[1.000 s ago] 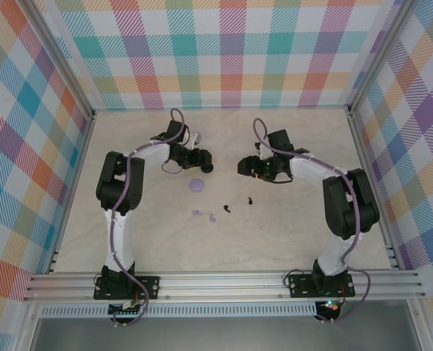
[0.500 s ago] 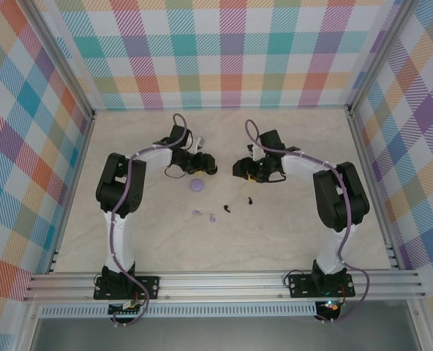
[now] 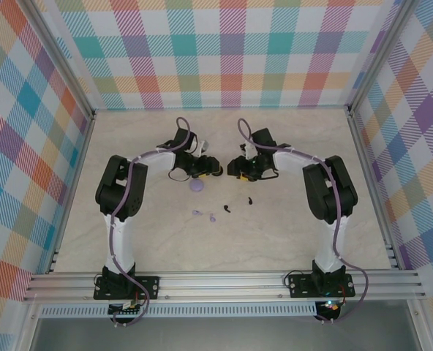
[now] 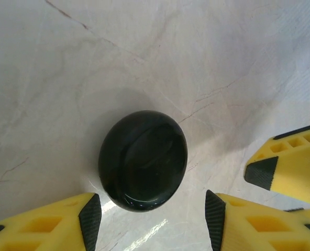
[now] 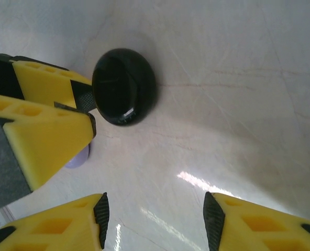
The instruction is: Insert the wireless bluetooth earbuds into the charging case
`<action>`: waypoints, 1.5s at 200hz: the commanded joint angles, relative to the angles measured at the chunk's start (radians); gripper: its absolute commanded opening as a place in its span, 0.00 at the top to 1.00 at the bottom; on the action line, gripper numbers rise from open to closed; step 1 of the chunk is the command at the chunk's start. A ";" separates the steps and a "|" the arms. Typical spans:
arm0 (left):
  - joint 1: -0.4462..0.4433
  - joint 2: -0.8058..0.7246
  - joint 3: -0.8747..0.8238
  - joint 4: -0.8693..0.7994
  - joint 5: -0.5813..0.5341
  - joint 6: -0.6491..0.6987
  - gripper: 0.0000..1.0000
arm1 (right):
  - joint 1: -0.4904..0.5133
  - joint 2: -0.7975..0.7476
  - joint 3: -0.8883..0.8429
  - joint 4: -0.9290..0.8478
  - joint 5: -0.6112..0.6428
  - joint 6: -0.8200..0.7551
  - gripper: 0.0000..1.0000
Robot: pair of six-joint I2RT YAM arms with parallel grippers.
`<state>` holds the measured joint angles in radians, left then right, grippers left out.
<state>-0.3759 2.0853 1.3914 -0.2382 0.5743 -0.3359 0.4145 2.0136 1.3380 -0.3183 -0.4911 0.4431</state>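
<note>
My left gripper (image 4: pixel 152 222) has its jaws apart, and nothing is clamped between them. The black case (image 4: pixel 143 160) lies on the table (image 4: pixel 223 63) just in front of my fingertips, a little closer to the finger at the left of that wrist view. I cannot tell whether this finger touches it. The case is round and glossy, and its lid looks closed.

My right gripper (image 5: pixel 155 219) also has its jaws apart, and I see bare table between them. In its wrist view the black case lies further ahead and to the left, apart from my right fingers. The yellow fingers of my left gripper stand just beside the case there.

From above, my two grippers face each other tip to tip near the middle of the table, with the black case between them. The lavender case (image 3: pixel 197 186) lies flat just beside my left gripper, on the side toward my bases.

The buds lie loose on the table, nearer to my bases than both cases and in none of them. One lavender bud (image 3: pixel 197 213) and the second lavender bud (image 3: pixel 212 217) lie near each other. To their right are one black bud (image 3: pixel 227 208) and the second black bud (image 3: pixel 249 199).
</note>
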 commanded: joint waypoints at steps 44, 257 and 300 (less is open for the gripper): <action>0.051 -0.082 -0.091 0.105 -0.010 -0.149 0.44 | 0.005 0.146 0.216 -0.116 -0.046 -0.019 0.59; 0.008 0.033 -0.036 0.150 0.024 -0.240 0.52 | 0.004 0.317 0.397 -0.151 -0.144 0.041 0.73; 0.003 0.044 -0.033 0.143 0.032 -0.238 0.52 | 0.005 0.331 0.395 -0.134 -0.167 0.054 0.75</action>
<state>-0.3599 2.1048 1.3403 -0.0753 0.5831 -0.5621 0.4141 2.3169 1.7115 -0.4526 -0.6273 0.4839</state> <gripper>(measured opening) 0.477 0.254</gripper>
